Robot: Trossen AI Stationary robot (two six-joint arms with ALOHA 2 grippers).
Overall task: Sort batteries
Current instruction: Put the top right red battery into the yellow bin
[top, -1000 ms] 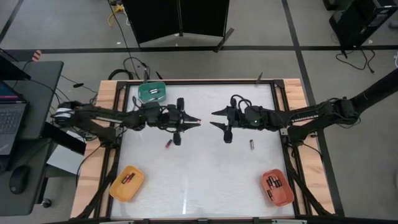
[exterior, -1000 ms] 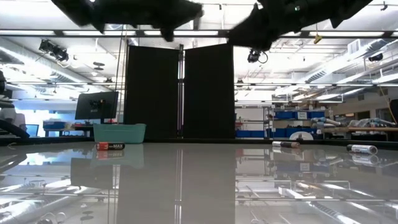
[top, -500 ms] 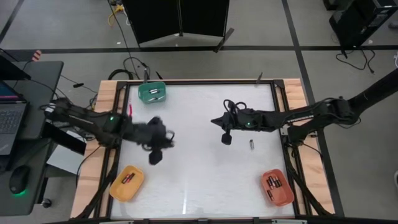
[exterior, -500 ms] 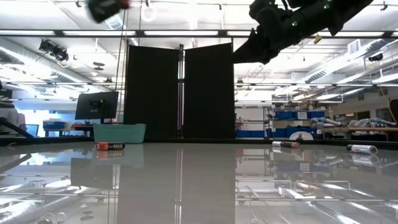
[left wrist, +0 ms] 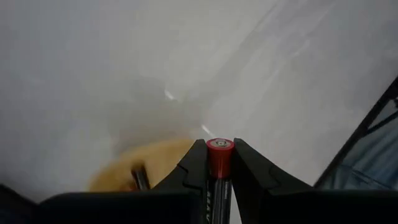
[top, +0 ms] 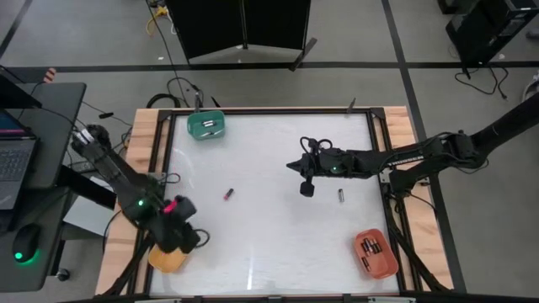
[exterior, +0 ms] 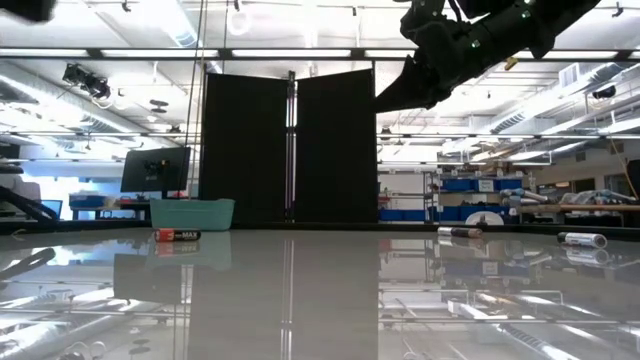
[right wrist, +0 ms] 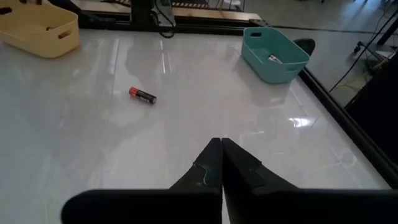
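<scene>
Left gripper [left wrist: 219,180]: fingers clamped on a red-tipped battery [left wrist: 219,152], which stands lengthwise between them with its red end pointing forward. In the high view this gripper [top: 175,236] hangs over the yellow tray [top: 168,259] at the table's near left corner; the left wrist view shows the tray's yellow rim [left wrist: 143,158] just beyond the fingers, with one dark battery [left wrist: 139,177] lying inside.

Right gripper [right wrist: 221,163]: fingers pressed together, nothing between them, poised above the white table [top: 269,244] right of centre [top: 292,165].

Loose batteries on the table: a red-and-black one [top: 227,194] left of centre, seen also from the right wrist [right wrist: 142,95] and, in the low view, lying flat with its label readable [exterior: 177,236]; a dark and silvery one [top: 341,195] just right of the right gripper.

Trays: green tray [top: 205,125] at the far left corner, holding at least two batteries; orange tray [top: 375,253] at the near right corner, holding several batteries [top: 369,247].

Low view, right side: two further cylinders [exterior: 462,232] [exterior: 583,240] at the table's far edge, too small to identify with certainty.
</scene>
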